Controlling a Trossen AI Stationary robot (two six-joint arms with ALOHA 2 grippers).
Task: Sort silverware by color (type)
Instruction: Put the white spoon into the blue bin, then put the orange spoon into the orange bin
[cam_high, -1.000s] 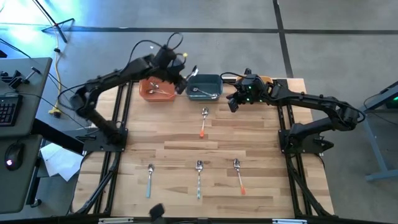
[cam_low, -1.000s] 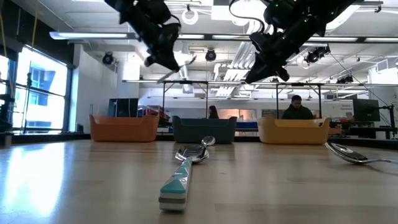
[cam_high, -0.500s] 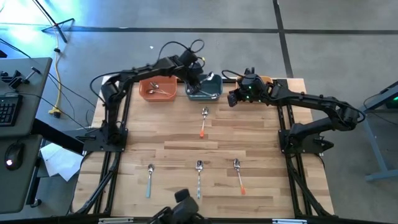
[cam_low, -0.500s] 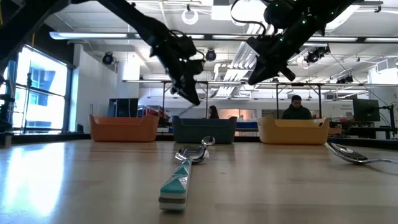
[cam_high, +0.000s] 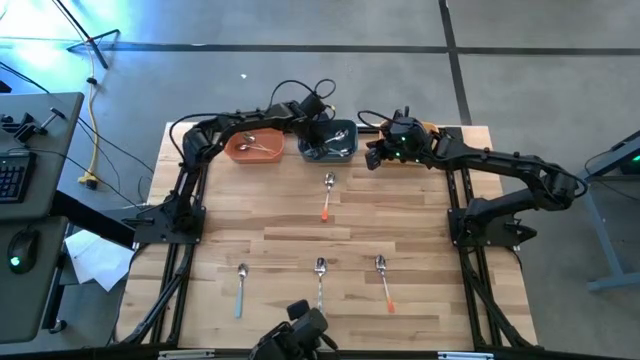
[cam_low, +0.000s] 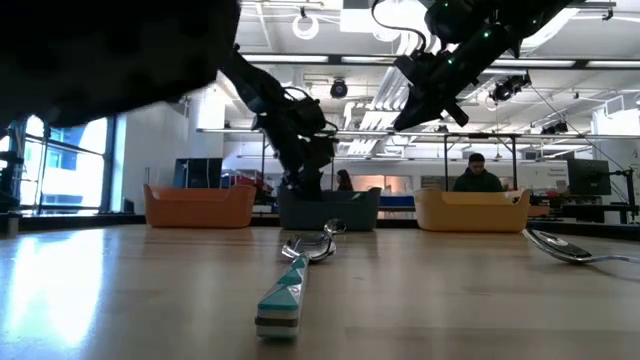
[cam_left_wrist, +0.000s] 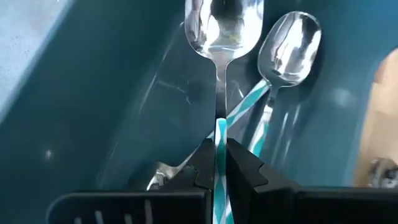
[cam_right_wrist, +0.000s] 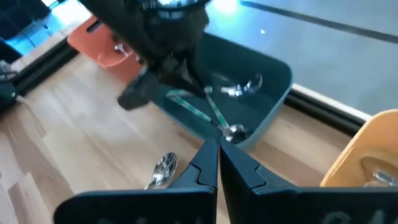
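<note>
Silverware sorting, shown view by view.

High view: the left gripper (cam_high: 322, 135) reaches down into the teal bowl (cam_high: 347, 129) at the table's far edge, between the orange bowl (cam_high: 236, 150) and the yellow bowl (cam_high: 430, 128). The right gripper (cam_high: 373, 158) hangs just beside the teal bowl, on the yellow bowl's side, fingers together and holding nothing. On the open wood (cam_high: 250, 215) lie four pieces: an orange-handled spoon (cam_high: 328, 195) just in front of the teal bowl, and near the front edge, well apart from both grippers, a blue-handled spoon (cam_high: 241, 289), a second blue-handled spoon (cam_high: 320, 286) and a second orange-handled spoon (cam_high: 384, 281). The middle of the table is bare wood.

Low view: the left arm descends to the teal bowl's rim; the right gripper is raised above the bowls. The second blue-handled spoon lies closest, handle foremost.

Left wrist view: the left gripper's fingers are clamped on the striped handle of a teal spoon (cam_left_wrist: 221, 93), its head hanging inside the bowl. Another teal spoon (cam_left_wrist: 283, 68) lies beside it on the bowl's floor, handles crossing.

Right wrist view: the right gripper's closed fingers point toward the teal bowl, with the left gripper inside it. The first orange-handled spoon's head lies on the wood just in front.
</note>
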